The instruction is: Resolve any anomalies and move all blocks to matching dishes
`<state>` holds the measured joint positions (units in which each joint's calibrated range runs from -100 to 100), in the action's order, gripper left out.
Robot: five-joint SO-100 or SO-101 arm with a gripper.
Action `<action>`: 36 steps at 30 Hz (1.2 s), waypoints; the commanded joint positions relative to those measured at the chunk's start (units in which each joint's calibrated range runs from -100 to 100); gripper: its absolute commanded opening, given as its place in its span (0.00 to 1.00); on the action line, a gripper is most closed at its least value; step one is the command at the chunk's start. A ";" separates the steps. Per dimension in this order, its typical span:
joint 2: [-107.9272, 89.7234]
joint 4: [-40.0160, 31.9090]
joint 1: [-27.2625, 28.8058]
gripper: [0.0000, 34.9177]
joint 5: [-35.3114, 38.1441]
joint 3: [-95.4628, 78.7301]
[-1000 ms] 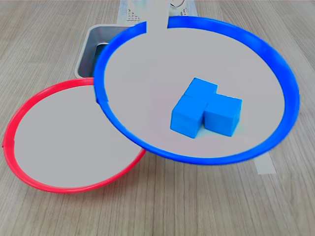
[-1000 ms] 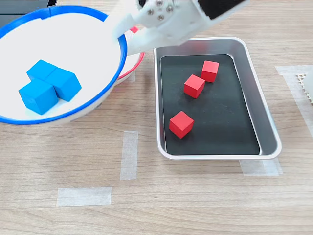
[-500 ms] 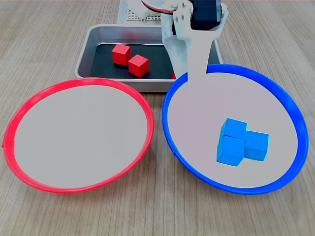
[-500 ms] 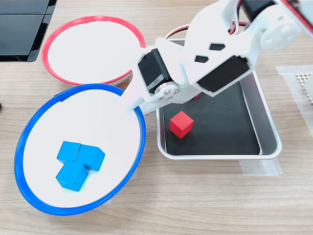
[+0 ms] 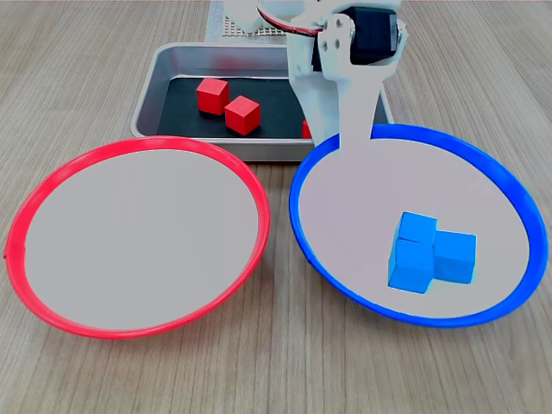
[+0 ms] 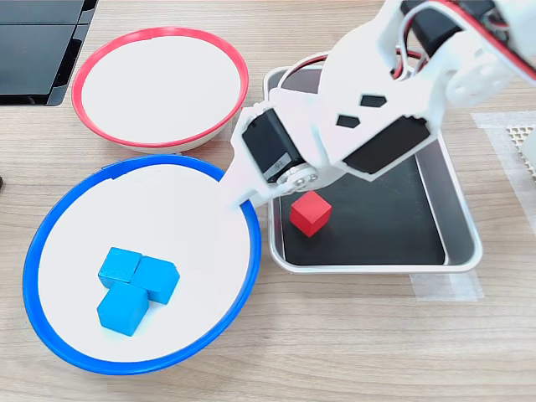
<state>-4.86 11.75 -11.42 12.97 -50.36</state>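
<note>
Three blue blocks lie pressed together in an L shape inside the blue-rimmed dish; in the first exterior view this group is at the lower right of the frame, in the second exterior view at the lower left. The red-rimmed dish holds no block, and it sits at the left of the first exterior view and at the upper left of the second exterior view, just beside the blue-rimmed one without touching it.

The red blocks are in the silver metal tray with the black floor. Two of them show clearly in the first exterior view, and a third one shows in the second exterior view (the arm hides much of the tray there).

The white gripper is at the far rim of the blue-rimmed dish, with one flat finger on the rim. Whether the jaws clamp the rim or stand loose I cannot tell.
</note>
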 commanded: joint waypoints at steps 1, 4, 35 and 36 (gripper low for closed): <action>-4.31 2.82 1.49 0.17 1.56 -0.39; -6.53 5.05 2.90 0.21 3.22 -1.30; -7.98 37.82 1.49 0.44 11.58 7.17; -7.46 37.74 1.30 0.47 11.82 6.80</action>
<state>-12.96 50.41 -9.56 24.10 -43.38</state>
